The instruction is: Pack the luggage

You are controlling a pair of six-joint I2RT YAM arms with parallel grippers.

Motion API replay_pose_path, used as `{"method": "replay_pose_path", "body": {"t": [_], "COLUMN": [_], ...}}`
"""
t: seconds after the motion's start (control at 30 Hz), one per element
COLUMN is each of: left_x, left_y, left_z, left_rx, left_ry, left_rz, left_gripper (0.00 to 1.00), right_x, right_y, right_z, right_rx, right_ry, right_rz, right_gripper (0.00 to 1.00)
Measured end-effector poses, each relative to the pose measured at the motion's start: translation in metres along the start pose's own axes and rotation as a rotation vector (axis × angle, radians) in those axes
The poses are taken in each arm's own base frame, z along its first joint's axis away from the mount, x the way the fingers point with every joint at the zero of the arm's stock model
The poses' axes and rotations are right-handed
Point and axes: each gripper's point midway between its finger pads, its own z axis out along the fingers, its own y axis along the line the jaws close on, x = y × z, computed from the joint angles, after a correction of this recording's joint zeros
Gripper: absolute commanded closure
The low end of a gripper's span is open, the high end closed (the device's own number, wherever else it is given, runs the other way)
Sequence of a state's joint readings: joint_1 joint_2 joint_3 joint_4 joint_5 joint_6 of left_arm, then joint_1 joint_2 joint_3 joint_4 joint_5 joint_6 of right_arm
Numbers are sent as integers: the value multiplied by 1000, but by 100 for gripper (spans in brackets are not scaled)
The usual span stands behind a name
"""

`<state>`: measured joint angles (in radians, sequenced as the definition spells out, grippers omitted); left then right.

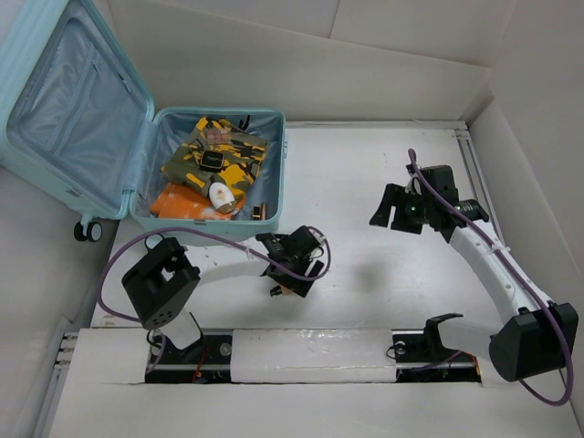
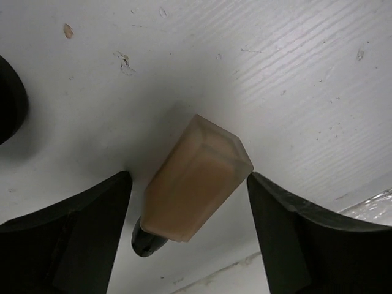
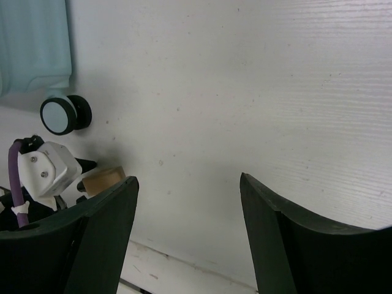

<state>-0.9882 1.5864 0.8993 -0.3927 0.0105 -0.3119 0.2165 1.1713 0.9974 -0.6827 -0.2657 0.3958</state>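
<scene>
The pale aqua luggage [image 1: 276,173] lies open at the far left, its lid [image 1: 64,100] leaning back beside it. The base holds a camouflage cloth [image 1: 214,146], an orange item [image 1: 178,201] and a white round item [image 1: 219,193]. A tan bottle [image 2: 196,180] with a black cap [image 2: 147,242] lies on the white table. My left gripper [image 2: 188,184] is open, its jaws on either side of the bottle and apart from it. It sits just in front of the luggage [image 1: 285,278]. My right gripper [image 3: 188,180] is open and empty over bare table at mid right [image 1: 391,217].
A caster wheel [image 3: 61,114] and the aqua shell [image 3: 33,43] show in the right wrist view, with the tan bottle [image 3: 101,180] beside the left gripper's white part [image 3: 46,171]. Another wheel [image 1: 87,231] sticks out under the lid. White walls enclose the table.
</scene>
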Motion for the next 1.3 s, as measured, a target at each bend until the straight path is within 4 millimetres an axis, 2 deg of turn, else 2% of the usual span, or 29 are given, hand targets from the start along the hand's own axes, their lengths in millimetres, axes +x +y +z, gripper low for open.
{"method": "replay_pose_path", "body": {"t": [0.07, 0.1, 0.17, 0.27, 0.33, 0.43, 0.5, 0.57, 0.67, 0.77, 0.87, 0.97, 1.03, 1.2, 1.3], "left_x": [-1, -1, -2, -6, -16, -54, -92, -134, -185, -223, -239, -247, -246, -226, -211], "left_y": [0, -1, -1, -3, -7, -20, -26, -23, 3, 61, 126, 178, 194, 206, 209], "left_z": [0, 0, 1, -1, -9, -33, -59, -88, -130, -164, -176, -161, -133, -56, -26], "left_rx": [1, 1, 2, 4, 8, 40, 71, 84, 74, 9, -86, -171, -201, -226, -240], "left_ry": [-4, -5, -5, -2, -7, -76, -162, -265, -404, -524, -575, -559, -506, -326, -249], "left_rz": [-4, -4, -7, -9, -9, -18, -39, -73, -153, -277, -399, -487, -512, -535, -545], "left_gripper": [39, 52, 63, 72, 77, 78, 78, 78, 78, 78, 78, 76, 73, 68, 60], "right_x": [0, 0, 1, 2, 2, 2, 3, 3, 2, 4, 6, 11, 13, 18, 17], "right_y": [0, 0, 1, 1, 1, 2, 2, 3, 6, 9, 14, 20, 23, 31, 35], "right_z": [0, 0, 0, 0, 0, -1, -1, -1, -1, 0, 0, 1, 1, 1, -4], "right_rx": [-1, -2, -4, -6, -7, -12, -16, -19, -25, -33, -42, -55, -60, -76, -88], "right_ry": [1, 2, 4, 7, 10, 12, 15, 16, 21, 28, 36, 47, 52, 62, 47], "right_rz": [-1, -2, -4, -5, -6, -6, -6, -6, -10, -17, -29, -43, -48, -66, -75], "right_gripper": [27, 27, 27, 27, 27, 27, 27, 27, 27, 27, 27, 27, 27, 27, 27]}}
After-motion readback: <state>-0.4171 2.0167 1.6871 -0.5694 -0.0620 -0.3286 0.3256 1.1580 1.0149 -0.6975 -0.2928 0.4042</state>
